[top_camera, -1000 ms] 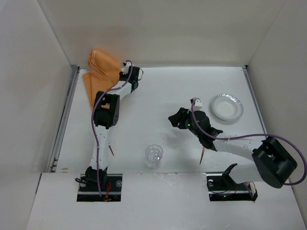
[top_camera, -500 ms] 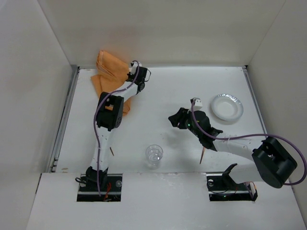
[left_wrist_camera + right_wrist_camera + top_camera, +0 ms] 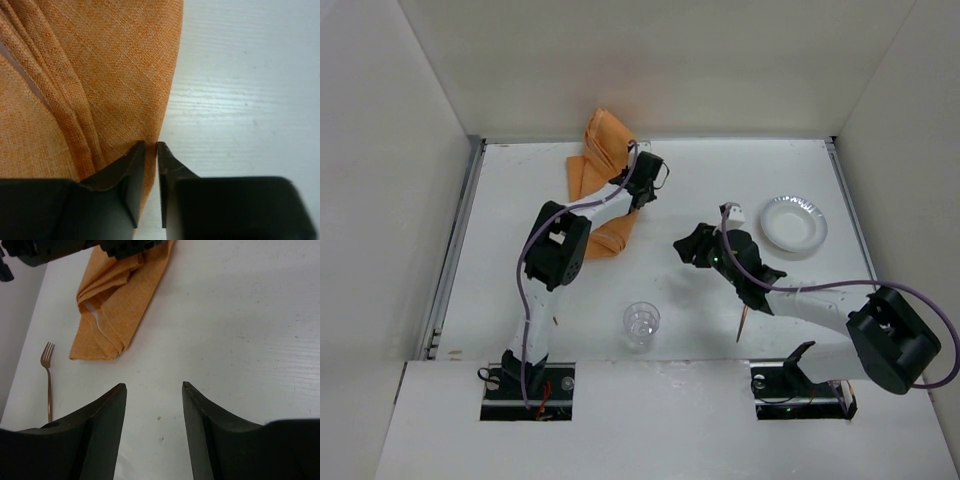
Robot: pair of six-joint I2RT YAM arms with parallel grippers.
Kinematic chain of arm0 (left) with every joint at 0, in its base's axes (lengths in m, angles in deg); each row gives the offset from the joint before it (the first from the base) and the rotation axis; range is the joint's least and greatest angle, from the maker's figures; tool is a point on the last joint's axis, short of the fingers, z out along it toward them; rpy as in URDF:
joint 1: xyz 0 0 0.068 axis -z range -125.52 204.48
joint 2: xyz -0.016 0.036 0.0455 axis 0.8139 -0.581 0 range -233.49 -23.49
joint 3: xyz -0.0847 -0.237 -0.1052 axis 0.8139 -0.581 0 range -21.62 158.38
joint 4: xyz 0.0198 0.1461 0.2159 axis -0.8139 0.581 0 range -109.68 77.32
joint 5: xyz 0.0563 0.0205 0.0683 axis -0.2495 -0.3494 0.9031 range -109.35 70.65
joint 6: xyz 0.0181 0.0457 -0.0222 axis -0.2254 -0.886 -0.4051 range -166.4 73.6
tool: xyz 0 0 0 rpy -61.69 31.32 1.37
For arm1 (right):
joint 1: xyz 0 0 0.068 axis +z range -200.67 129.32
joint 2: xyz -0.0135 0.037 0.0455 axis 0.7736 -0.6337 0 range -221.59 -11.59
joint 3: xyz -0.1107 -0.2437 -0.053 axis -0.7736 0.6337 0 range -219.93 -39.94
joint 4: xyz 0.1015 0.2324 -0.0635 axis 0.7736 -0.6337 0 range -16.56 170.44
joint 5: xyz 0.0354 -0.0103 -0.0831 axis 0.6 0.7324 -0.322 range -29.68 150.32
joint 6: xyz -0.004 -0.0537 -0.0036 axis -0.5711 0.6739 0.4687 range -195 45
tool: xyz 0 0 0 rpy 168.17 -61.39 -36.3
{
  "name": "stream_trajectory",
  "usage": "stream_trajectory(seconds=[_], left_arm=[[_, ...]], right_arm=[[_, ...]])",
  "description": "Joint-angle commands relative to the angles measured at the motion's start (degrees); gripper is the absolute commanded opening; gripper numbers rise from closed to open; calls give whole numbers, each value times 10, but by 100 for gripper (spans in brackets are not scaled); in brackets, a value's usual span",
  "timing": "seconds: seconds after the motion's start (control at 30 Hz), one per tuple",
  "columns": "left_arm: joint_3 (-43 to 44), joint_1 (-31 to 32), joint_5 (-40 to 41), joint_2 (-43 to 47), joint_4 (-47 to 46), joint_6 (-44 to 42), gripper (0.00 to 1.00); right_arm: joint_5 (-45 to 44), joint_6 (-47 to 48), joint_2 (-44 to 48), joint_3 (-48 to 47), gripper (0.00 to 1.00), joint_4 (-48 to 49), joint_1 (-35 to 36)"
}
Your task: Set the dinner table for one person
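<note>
The left hand (image 3: 645, 172) is clamped on the edge of a orange cloth (image 3: 599, 186). In the left wrist view its fingertips (image 3: 136, 152) stand almost together with a fold of the weave pinched between them. The cloth spreads to that hand's left, and bare white surface (image 3: 720, 180) lies to its right. From above, the cloth is bunched on the far side of the hand, and a folded tail lies back along the arm.

The right hand (image 3: 686, 248) is about half open and holds nothing. It sits low over the surface, close to the left hand. Ahead of it and to its left, its own camera shows the folded end of the cloth lying flat. A copper fork (image 3: 48, 375) lies farther left, its tines pointing away.

A clear glass (image 3: 641, 325) stands upright behind the right hand, toward the arm bases. A white plate (image 3: 794, 223) with a silvery rim rests beyond that arm's wrist, well apart from the hand. A thin copper utensil (image 3: 744, 325) shows beside its forearm; what kind it is I cannot tell.
</note>
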Motion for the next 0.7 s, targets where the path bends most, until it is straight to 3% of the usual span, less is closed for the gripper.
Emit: stream_trajectory(seconds=[0.0, 0.03, 0.13, 0.27, 0.37, 0.5, 0.67], left_arm=[[-28, 9, -21, 80, -36, 31, 18], [-38, 12, -22, 96, -45, 35, 21], [-69, 21, -18, 152, -85, 38, 32], [-102, 25, -26, 224, -144, 39, 42], [-159, 21, -27, 294, -202, 57, 45], [-276, 1, -22, 394, -269, 84, 45], [-462, -42, 20, 510, -287, 187, 46]], right_arm=[[2, 3, 20, -1, 52, 38, -6], [4, 2, 19, -1, 49, 38, -8], [37, -5, 18, -4, 26, 38, -13], [51, -9, 18, -4, 14, 46, -12], [54, -14, 11, -9, 14, 43, -13], [68, -39, -17, -34, 23, 40, -13], [74, -85, -97, -97, 44, 35, -12]])
